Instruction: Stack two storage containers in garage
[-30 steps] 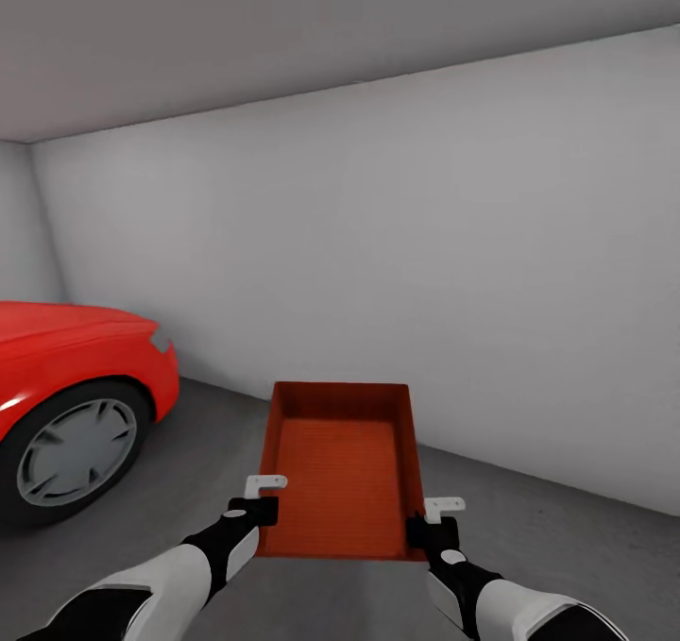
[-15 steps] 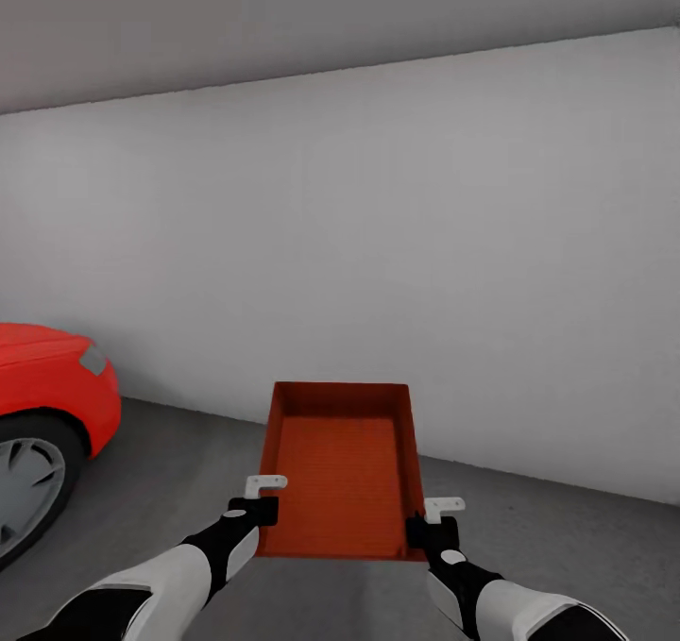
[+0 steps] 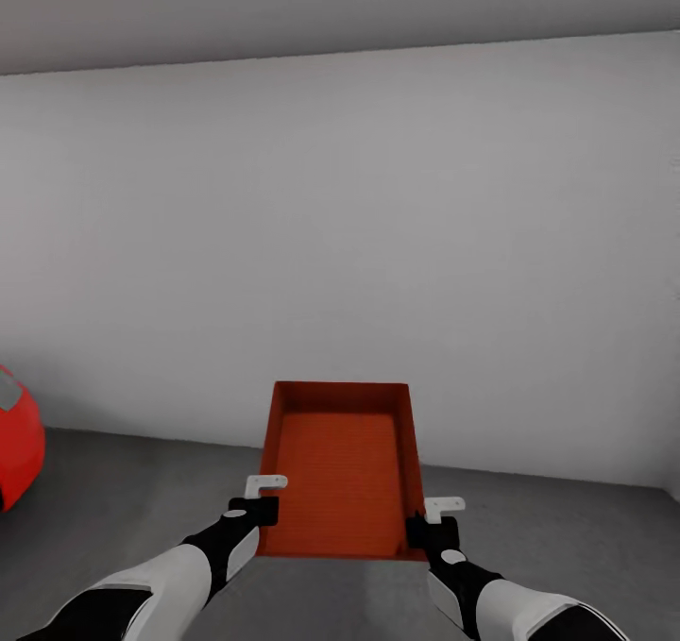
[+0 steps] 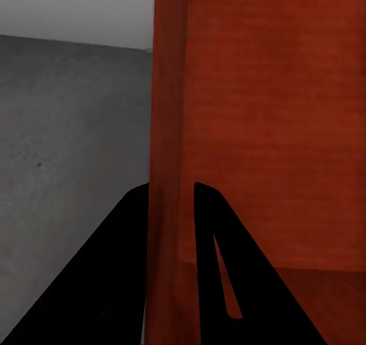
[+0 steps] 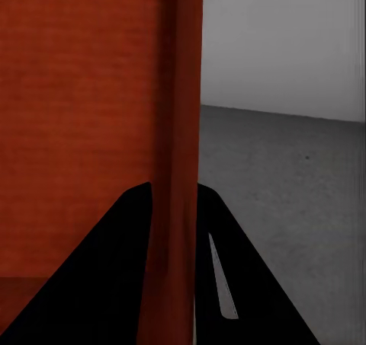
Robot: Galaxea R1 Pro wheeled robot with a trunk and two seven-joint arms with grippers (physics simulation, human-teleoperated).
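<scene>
Storage container [image 3: 342, 471], one in count, orange-red and lidless, is carried in front of the robot above the floor [image 3: 567, 537]. Left gripper [image 3: 257, 509] is clamped on its left wall near the near corner; the left wrist view shows the wall [image 4: 169, 132] pinched between two dark fingers [image 4: 126, 238]. Right gripper [image 3: 433, 528] is clamped likewise on the right wall [image 5: 181, 132]. One white wall [image 3: 378, 244] stands beyond. One red car [image 3: 14, 443] shows partly at far left.
</scene>
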